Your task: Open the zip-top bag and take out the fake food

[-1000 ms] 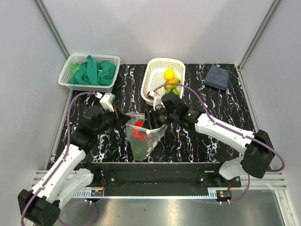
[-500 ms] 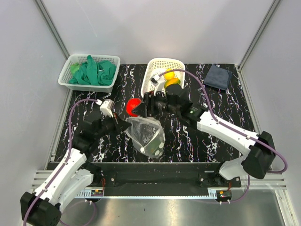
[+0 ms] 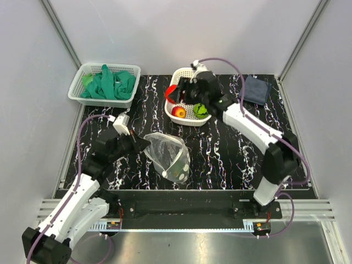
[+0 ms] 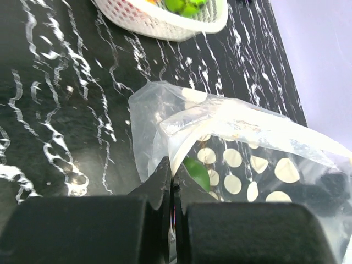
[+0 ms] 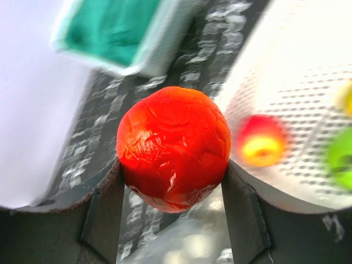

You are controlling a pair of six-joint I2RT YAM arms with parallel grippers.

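The zip-top bag [image 3: 168,155], in front of the white basket [image 3: 188,123], is pinched at its edge by the left end effector [image 3: 141,144]. A red fake fruit [image 5: 173,146] is grasped by the right end effector [image 5: 173,168] at the basket's rim; it should be released farther inside.

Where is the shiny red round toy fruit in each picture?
Top external: glossy red round plastic fruit, upper middle, at the white lattice plastic basket's left rim, in the right end effector.
Left wrist: not in it.
Right wrist: fruit at centre, between fingers.
Shared landmark: that basket.
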